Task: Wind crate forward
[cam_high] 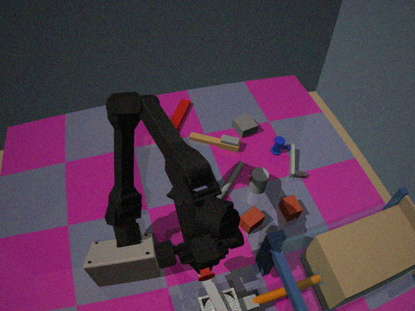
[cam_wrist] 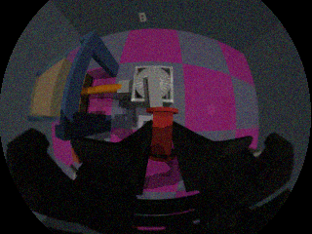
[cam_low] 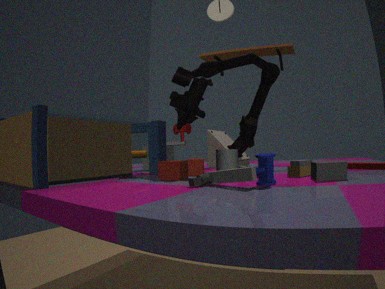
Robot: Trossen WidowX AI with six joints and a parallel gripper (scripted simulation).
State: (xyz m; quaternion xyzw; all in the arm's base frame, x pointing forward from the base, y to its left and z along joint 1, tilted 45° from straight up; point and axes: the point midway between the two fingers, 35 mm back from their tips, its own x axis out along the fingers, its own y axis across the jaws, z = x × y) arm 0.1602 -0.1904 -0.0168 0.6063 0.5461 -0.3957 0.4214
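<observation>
My gripper (cam_high: 205,268) (cam_low: 180,126) (cam_wrist: 162,124) is shut on the red knob (cam_high: 205,275) (cam_low: 186,128) (cam_wrist: 163,117) of the winch handle. The handle's grey arm (cam_high: 214,293) (cam_low: 176,143) (cam_wrist: 155,92) reaches from the knob over the top of the pale winch (cam_high: 201,304) (cam_wrist: 172,84). The key and the middle of the round hole are hidden under the arm. The tan crate (cam_high: 365,254) (cam_low: 86,149) (cam_wrist: 49,95) sits flat in the cubby. Its front stands back from the blue steel frame (cam_high: 287,276) (cam_low: 157,152) (cam_wrist: 75,90), with a gap between. An orange bar (cam_high: 274,295) (cam_low: 138,153) (cam_wrist: 101,90) runs through the frame between crate and winch.
Two orange-red blocks (cam_high: 251,219) (cam_high: 290,208) and a grey cylinder (cam_high: 259,181) (cam_low: 226,159) stand near the frame. A blue-knobbed crank (cam_high: 278,145) (cam_low: 266,169), a brush (cam_high: 204,138), a grey block (cam_high: 245,124) and a red bar (cam_high: 181,112) lie farther back. A pale box (cam_high: 120,256) stands beside the arm.
</observation>
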